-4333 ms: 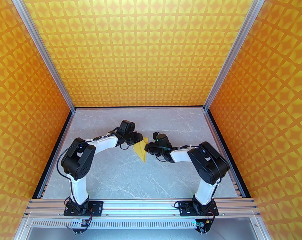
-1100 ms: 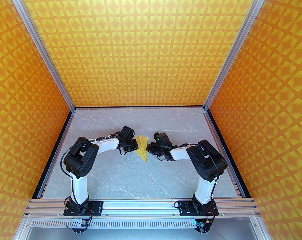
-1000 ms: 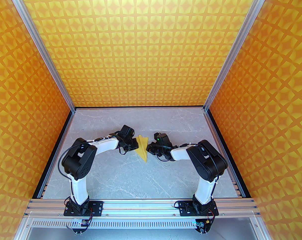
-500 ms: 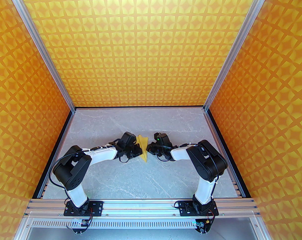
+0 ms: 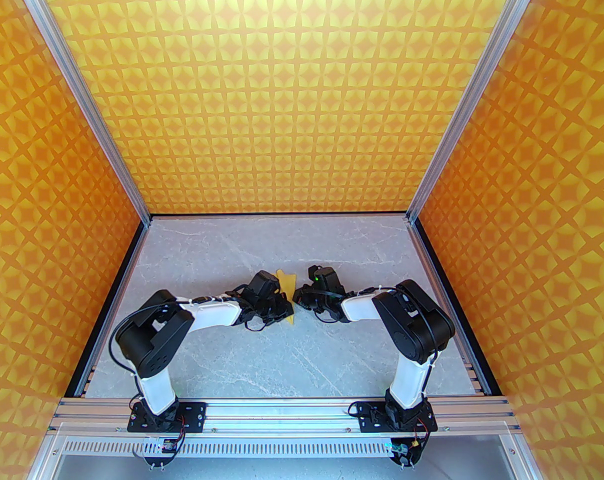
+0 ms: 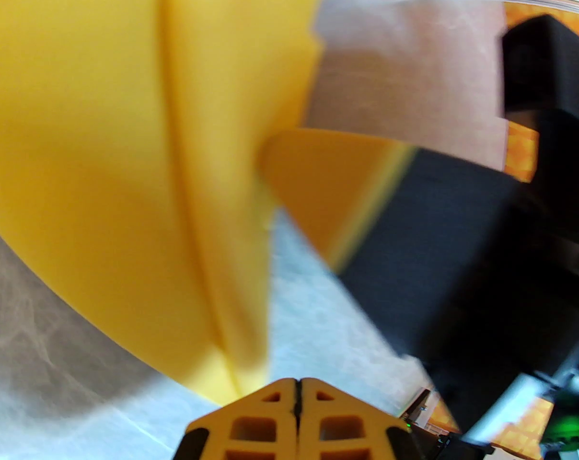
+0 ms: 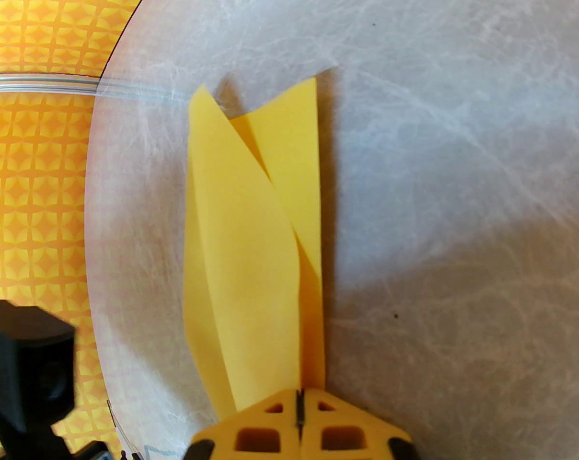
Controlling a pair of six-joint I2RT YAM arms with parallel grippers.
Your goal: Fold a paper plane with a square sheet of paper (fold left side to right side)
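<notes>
The small bright-yellow paper plane (image 7: 241, 237) lies mid-bench (image 5: 232, 358), its left wing curling upward; the left end effector (image 6: 297, 387) is clenched against it; the right end effector (image 7: 299, 396), also clenched, rests on its right edge; the left-over-right fold looks half done, and next I'd sweep that wing rightward and crease it.

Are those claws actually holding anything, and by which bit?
The right claw is shut on the paper plane, pinching its right-hand edge. The left claw is shut beside the paper; whether it grips cannot be told.
</notes>
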